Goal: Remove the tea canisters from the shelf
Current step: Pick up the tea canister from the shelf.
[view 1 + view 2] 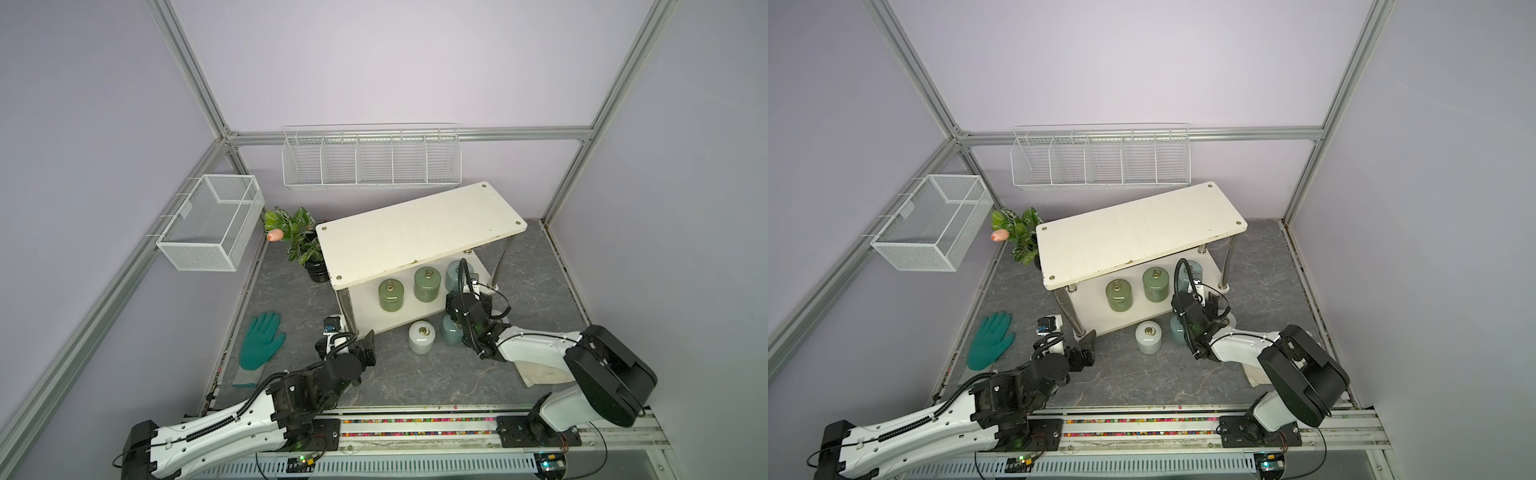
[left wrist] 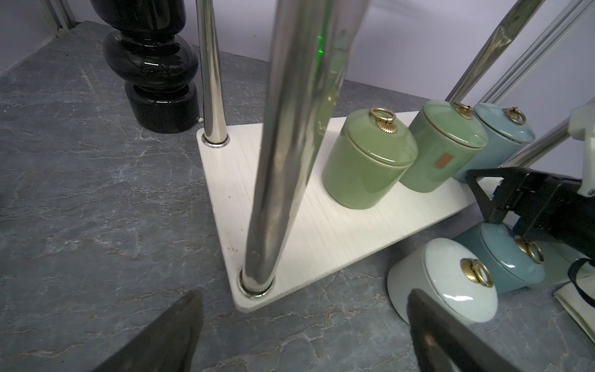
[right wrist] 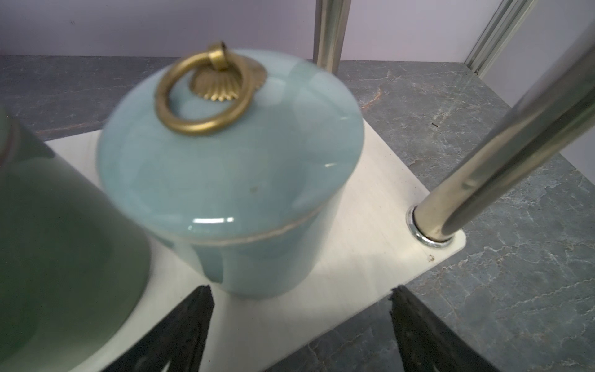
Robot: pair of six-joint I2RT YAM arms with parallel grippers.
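Left pincer (image 2: 304,294), jaws wide apart, hovers by the near-left leg of the shelf (image 1: 419,232). I see a white canister (image 1: 421,337) and a blue canister (image 1: 451,332) on the floor. Right pincer (image 3: 301,290), also apart, faces a pale blue canister (image 3: 231,167) on the lower tier beside two green canisters (image 1: 390,296).
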